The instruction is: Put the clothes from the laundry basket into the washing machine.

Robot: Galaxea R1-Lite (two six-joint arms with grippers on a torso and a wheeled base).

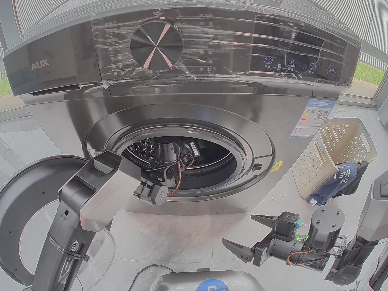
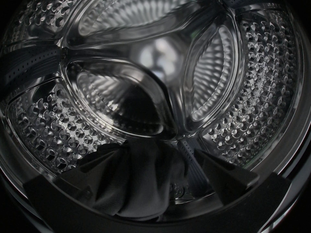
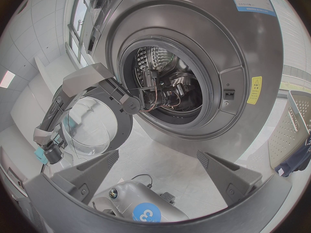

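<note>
The washing machine (image 1: 258,114) stands with its round door (image 1: 24,199) swung open to the left. My left arm reaches through the opening, and my left gripper (image 2: 147,154) is open deep inside the steel drum (image 2: 259,91). A dark garment (image 2: 139,185) lies crumpled on the drum floor between its fingers. A beige laundry basket (image 1: 343,142) stands upright at the right of the machine, with a navy garment (image 1: 337,182) hanging out of its mouth. My right gripper (image 1: 238,229) is open and holds nothing, low in front of the machine and left of the basket.
The open door's glass bowl (image 3: 90,127) sits beside my left arm, on the left of the opening. Bare grey floor (image 1: 190,231) lies between the machine and my right gripper. In the right wrist view the basket (image 3: 291,123) and navy garment (image 3: 296,160) are at the edge.
</note>
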